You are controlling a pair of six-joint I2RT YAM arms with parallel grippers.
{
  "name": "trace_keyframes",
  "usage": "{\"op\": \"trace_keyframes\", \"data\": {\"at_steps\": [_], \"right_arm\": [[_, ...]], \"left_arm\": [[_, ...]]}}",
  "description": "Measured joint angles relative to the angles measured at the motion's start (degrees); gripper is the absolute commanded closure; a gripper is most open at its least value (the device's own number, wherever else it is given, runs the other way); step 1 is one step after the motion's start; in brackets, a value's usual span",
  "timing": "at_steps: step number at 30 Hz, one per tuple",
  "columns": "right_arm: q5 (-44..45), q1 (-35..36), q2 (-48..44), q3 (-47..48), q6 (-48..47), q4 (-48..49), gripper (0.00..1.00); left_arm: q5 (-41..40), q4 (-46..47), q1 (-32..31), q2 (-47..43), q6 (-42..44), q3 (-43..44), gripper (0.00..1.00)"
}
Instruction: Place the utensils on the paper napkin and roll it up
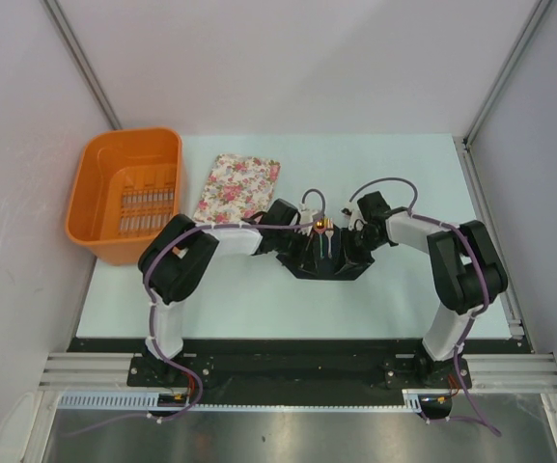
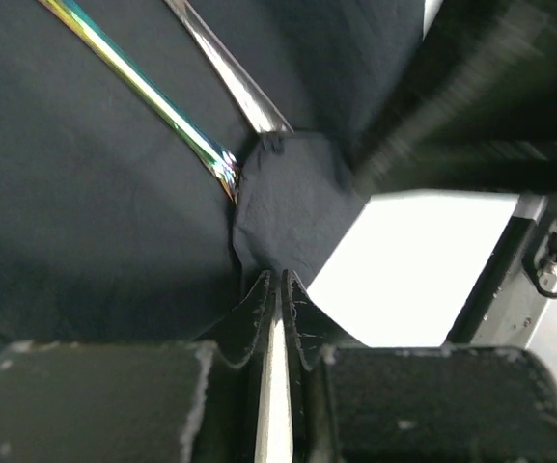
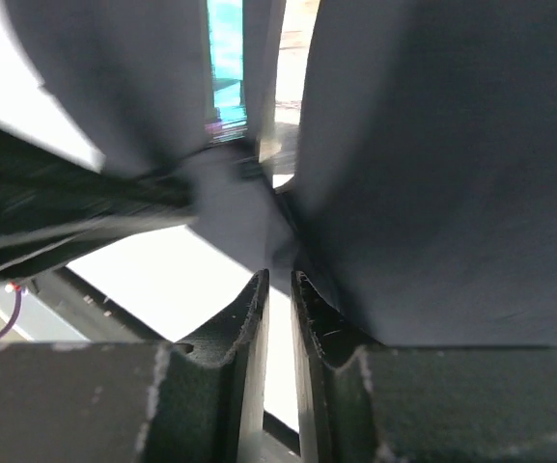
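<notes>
Mid-bench (image 1: 403, 299), towards near edge: black napkin (image 1: 321, 267), utensils (image 1: 324, 234) on top, gold heads towards far edge. Looks bunched at middle. At napkin's left side: left gripper (image 2: 276, 282), jaws pressed together on a raised fold. At right side: right gripper (image 3: 278, 280), jaws nearly together, seemingly pinching another fold. Towards far left corner: floral cloth (image 1: 237, 188), orange basket (image 1: 93, 188).

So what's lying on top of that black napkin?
Two slim utensils lie on the paper napkin, with their handles in plain view. A folded-over flap of the napkin covers their near ends, so that part is hidden.
</notes>
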Motion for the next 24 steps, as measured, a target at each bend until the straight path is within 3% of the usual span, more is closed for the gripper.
{"op": "trace_keyframes", "data": {"at_steps": [6,14,24], "right_arm": [[-0.44,-1.40,3.52,1.11,0.20,-0.96,0.82],[0.70,-0.79,4.22,2.38,0.15,-2.14,0.83],[0.83,-0.76,4.31,2.58,0.15,-2.40,0.83]], "left_arm": [[2.38,2.73,0.24,-1.05,-1.42,-2.45,0.87],[6.43,13.20,0.28,-4.87,-6.47,-7.04,0.85],[9.14,23.63,0.35,-0.20,-15.41,-6.16,0.86]]}}
